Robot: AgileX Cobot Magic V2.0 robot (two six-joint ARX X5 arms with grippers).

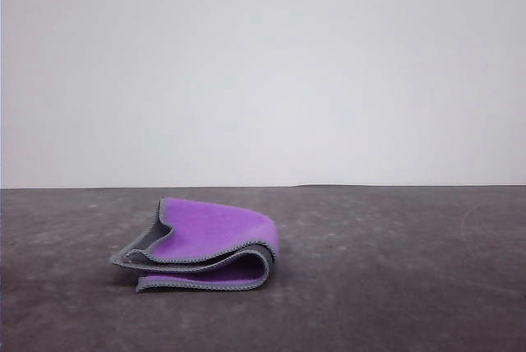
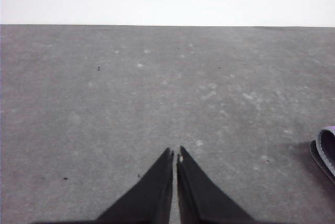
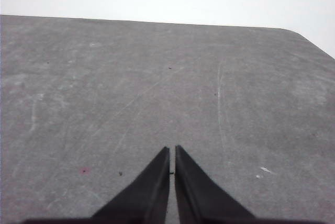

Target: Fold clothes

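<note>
folded cloth on the counter, both jaws closed and empty

the cloth (image 1: 205, 245) lies folded in layers on the grey counter (image 1: 394, 286), purple face up, grey stitched edging showing along the folds. the left jaws (image 2: 175, 156) are pressed nearly together above bare counter, holding nothing; a cloth edge (image 2: 325, 153) lies off to their side, apart from the tips. the right jaws (image 3: 172, 150) are likewise closed and empty.

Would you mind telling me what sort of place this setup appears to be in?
Probably a lab or test bench, not a home: a bare, scuffed dark grey table, a plain white wall behind it, and one folded purple cloth as the lone item.
</note>
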